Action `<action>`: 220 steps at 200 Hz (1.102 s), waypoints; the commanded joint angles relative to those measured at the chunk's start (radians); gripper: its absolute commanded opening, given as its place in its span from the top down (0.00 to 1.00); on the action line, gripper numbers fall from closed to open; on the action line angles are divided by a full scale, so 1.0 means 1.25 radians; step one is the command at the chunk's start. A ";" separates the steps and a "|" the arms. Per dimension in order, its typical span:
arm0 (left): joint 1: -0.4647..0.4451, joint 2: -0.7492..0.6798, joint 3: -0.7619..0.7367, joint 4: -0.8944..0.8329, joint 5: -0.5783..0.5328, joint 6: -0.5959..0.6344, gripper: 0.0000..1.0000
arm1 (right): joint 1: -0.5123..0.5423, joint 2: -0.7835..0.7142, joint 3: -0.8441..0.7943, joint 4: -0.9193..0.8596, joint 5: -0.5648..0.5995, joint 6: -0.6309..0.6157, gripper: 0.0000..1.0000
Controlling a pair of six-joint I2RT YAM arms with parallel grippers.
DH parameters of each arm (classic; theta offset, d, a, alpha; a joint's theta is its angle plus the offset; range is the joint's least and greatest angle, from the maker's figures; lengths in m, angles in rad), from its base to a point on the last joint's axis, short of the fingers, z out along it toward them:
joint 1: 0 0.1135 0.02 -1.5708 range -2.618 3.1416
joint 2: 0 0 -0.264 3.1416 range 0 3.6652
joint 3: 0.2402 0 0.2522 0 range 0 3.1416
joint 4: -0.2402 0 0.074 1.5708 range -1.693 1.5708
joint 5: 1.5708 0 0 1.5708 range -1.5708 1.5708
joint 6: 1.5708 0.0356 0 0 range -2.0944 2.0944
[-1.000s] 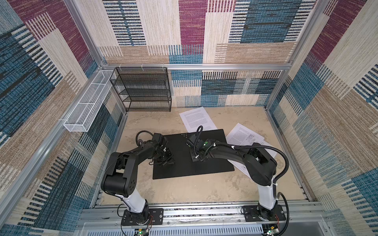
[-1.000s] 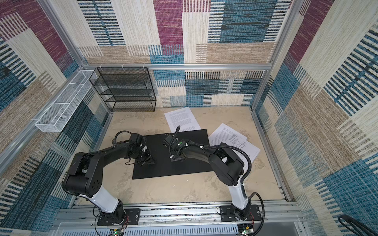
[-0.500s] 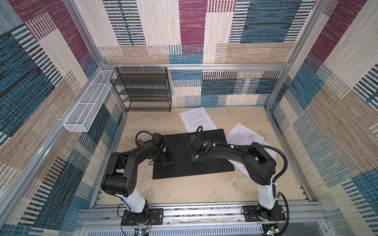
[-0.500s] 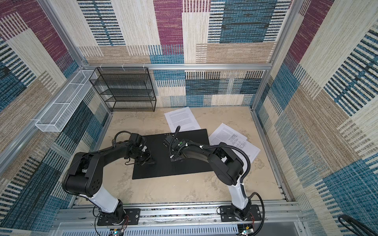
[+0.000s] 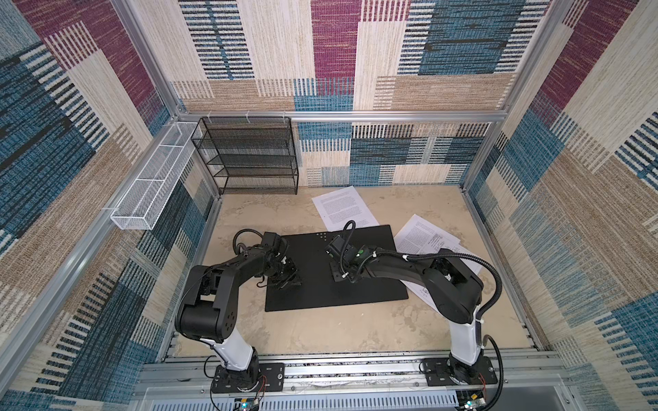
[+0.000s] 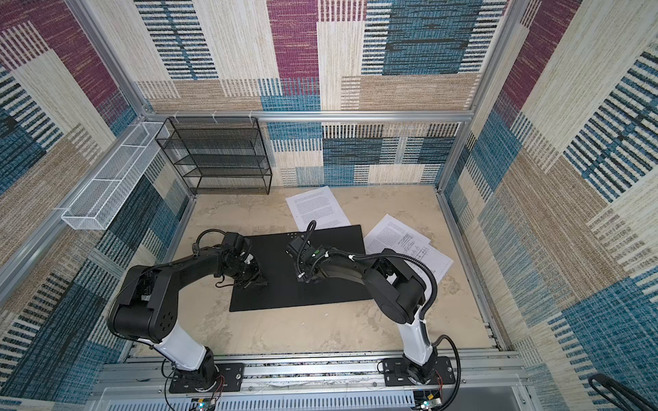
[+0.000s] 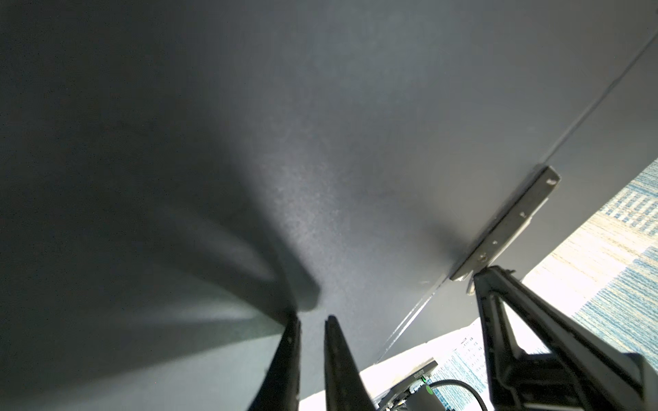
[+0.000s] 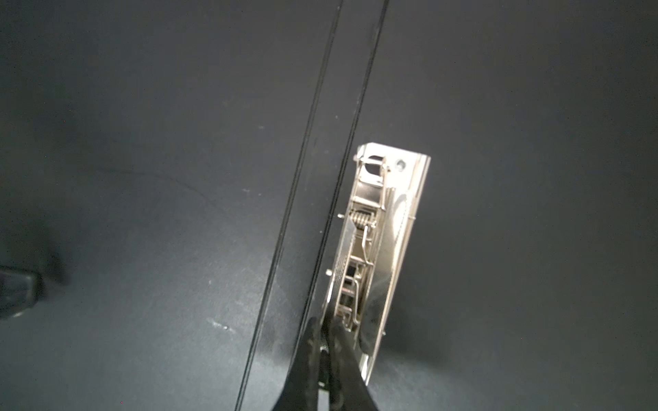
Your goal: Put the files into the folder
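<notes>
The folder [image 5: 370, 284] [image 6: 338, 284] lies open and flat in the middle of the table, black inside facing up. Its metal spine clip [image 8: 384, 220] [image 7: 505, 224] sits beside the fold. My right gripper [image 8: 325, 325] [image 5: 338, 277] is shut on the near end of that clip. My left gripper [image 7: 313, 320] [image 5: 290, 281] rests tips-down on the folder's left leaf, jaws almost together with nothing between them. The files are white printed sheets: one [image 5: 343, 208] [image 6: 317, 208] lies behind the folder, and overlapping ones [image 5: 427, 238] [image 6: 402, 242] lie at its right, partly under my right arm.
A black wire-mesh rack [image 5: 249, 156] stands at the back left corner. A white wire basket [image 5: 153, 188] hangs on the left wall. Aluminium rails frame the beige table [image 5: 320, 338], which shows bare in front of the folder.
My right gripper's jaws have closed onto the clip. Both arms have stayed nearly in place.
</notes>
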 commanded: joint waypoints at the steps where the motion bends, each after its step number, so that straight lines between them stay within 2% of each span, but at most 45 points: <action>1: 0.007 0.013 -0.012 -0.090 -0.178 0.003 0.85 | 0.000 -0.014 -0.007 -0.077 -0.008 -0.013 0.86; 47: 0.008 0.018 -0.013 -0.084 -0.174 0.000 0.85 | 0.000 -0.015 0.006 -0.091 -0.054 -0.039 0.79; 85: 0.008 0.024 -0.015 -0.078 -0.169 -0.002 0.85 | 0.000 -0.025 -0.005 -0.082 -0.090 -0.054 0.80; 132: 0.009 0.027 -0.017 -0.076 -0.168 -0.003 0.86 | 0.000 -0.013 0.001 -0.098 -0.070 -0.050 0.84; 159: 0.009 0.030 -0.015 -0.075 -0.167 -0.004 0.86 | 0.000 -0.015 0.002 -0.115 -0.054 -0.048 0.77; 220: 0.014 0.035 -0.015 -0.075 -0.166 -0.006 0.87 | -0.001 -0.013 -0.016 -0.109 -0.061 -0.044 0.83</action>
